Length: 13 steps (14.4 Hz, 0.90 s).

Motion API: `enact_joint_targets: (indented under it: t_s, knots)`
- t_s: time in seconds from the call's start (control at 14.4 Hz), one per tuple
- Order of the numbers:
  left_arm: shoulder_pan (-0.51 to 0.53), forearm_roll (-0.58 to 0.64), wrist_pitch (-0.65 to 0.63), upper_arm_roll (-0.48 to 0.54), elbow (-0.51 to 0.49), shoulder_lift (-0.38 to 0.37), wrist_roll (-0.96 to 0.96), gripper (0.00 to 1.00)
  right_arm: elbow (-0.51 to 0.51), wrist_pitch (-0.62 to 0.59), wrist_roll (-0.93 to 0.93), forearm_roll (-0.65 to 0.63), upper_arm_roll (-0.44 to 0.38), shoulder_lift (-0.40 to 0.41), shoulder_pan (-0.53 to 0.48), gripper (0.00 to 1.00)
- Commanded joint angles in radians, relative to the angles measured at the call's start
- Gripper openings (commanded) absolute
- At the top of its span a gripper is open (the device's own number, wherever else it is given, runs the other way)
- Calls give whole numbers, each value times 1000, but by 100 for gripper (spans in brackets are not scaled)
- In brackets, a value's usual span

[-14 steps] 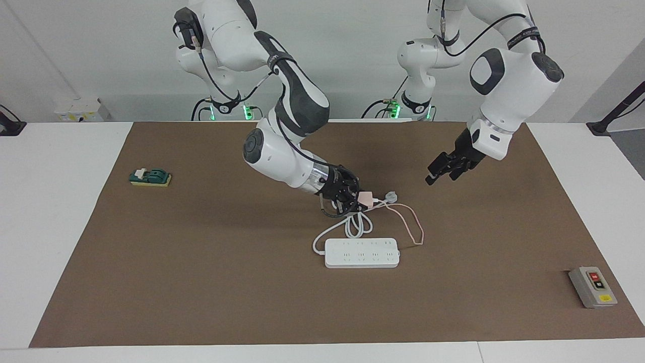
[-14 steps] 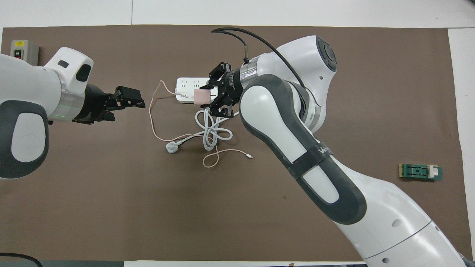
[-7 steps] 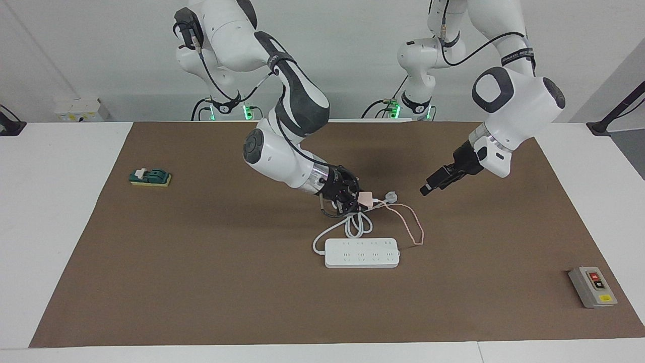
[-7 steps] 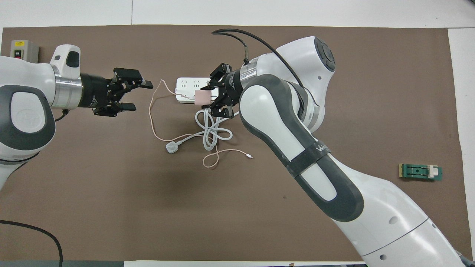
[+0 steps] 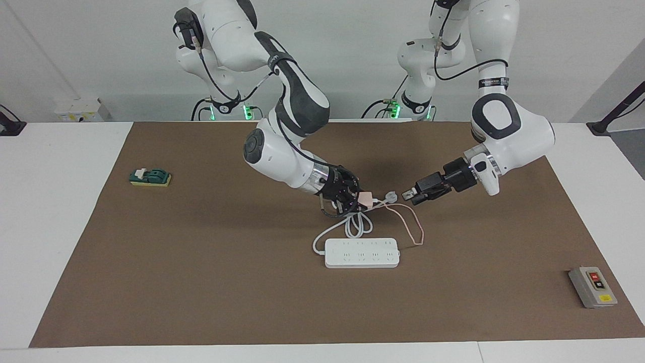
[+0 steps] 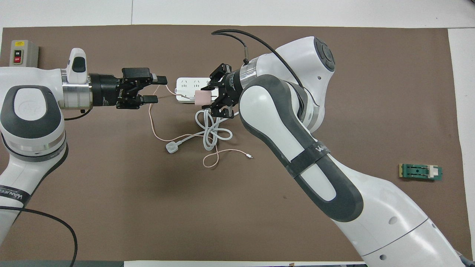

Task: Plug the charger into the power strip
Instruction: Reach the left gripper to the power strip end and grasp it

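Charger [image 5: 366,198] in right hand [image 5: 359,200]; left hand [image 5: 409,194] spread over mat [image 5: 201,262].

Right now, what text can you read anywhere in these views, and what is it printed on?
Grey switch box, with its yellow label and red switch: no readable text.
Dark band on the right arm: white lettering, partly hidden, not legible.
Left gripper: small white print on its body, too small to read.
Power strip and charger: no readable text.

grey button box [image 5: 592,287] at left arm's end; green block [image 5: 150,177] at right arm's end; brown mat [image 5: 201,282].
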Motion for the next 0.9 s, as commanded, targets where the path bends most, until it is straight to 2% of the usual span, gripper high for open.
enact_joint_targets:
  t_s: [0.0, 0.28, 0.42, 0.63, 0.83]
  knots:
    - [4, -99, -41, -6, -22, 40, 168, 100, 22, -13, 17, -17, -3, 10, 2, 0]
    - [-4, -113, -70, -5, -42, 54, 257, 100, 23, -13, 17, -17, -3, 10, 2, 0]
    - [-11, -115, -75, -6, -40, 81, 361, 100, 22, -13, 17, -17, -1, 10, 2, 0]
    - [-19, -237, -119, -13, -39, 120, 412, 100, 22, -13, 17, -17, -1, 10, 2, 0]
    - [-30, -274, -132, -16, -40, 124, 423, 100, 23, -13, 17, -17, -1, 10, 2, 0]
